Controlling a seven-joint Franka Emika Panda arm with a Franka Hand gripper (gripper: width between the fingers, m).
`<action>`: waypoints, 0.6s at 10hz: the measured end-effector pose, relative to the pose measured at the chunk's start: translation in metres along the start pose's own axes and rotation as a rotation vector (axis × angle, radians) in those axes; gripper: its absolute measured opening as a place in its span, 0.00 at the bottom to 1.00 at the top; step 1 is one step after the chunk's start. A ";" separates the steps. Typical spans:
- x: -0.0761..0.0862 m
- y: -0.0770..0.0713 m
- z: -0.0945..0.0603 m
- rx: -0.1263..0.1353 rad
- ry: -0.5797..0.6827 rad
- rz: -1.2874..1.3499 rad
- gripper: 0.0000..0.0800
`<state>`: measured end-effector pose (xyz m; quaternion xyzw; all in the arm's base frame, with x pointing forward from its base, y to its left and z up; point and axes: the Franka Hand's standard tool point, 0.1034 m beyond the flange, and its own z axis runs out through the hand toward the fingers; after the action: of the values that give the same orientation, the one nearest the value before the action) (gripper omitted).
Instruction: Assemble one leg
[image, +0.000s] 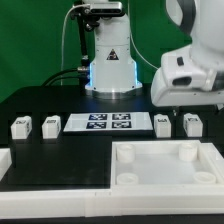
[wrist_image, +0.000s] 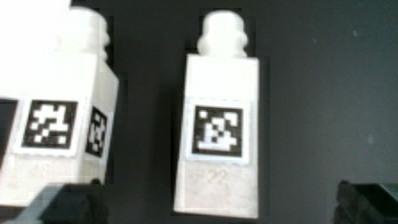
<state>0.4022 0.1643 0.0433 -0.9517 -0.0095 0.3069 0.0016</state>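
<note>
Matte black table (image: 40, 100) under everything, green backdrop behind; at the far middle, the white robot base (image: 108, 60), a yellow warning triangle on its front and a blue glow round its foot; flat on the table just in front of the base, the marker board (image: 98, 123), tags in a row; flanking it, four small white blocks in one line across the table: far-left leg (image: 20, 127) and near-left leg (image: 50, 125) on the exterior view's left, a little apart, then inner-right leg (image: 163, 124) and outer-right leg (image: 192, 123) on the exterior view's right, side by side with a narrow gap; nearest the camera, the large white tray part (image: 160, 147), raised walls round a sunken floor, round sockets in its corners; beside it on the exterior view's left, another white raised-edge part (image: 8, 160), cut off by the frame; above the right pair, the white gripper (image: 185, 95) at the end of the arm; in the wrist view, the leg (wrist_image: 222, 120) lying flat on the black surface, tag face up, rounded peg end pointing away from the fingertips (wrist_image: 374, 200), centred in the gap between them; jaws spread wide, wider than the block, dark tips clear of it on either side, holding nothing; parallel and just beside it, a neighbouring leg (wrist_image: 63, 110), tag up likewise; impossible to tell which of the right pair in the exterior view is the centred one.
</note>
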 end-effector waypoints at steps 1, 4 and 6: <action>0.004 0.001 0.004 -0.005 -0.098 0.003 0.81; 0.008 0.000 0.008 -0.009 -0.216 0.000 0.81; 0.002 -0.007 0.015 -0.010 -0.236 0.037 0.81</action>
<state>0.3949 0.1708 0.0299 -0.9090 0.0064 0.4166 -0.0098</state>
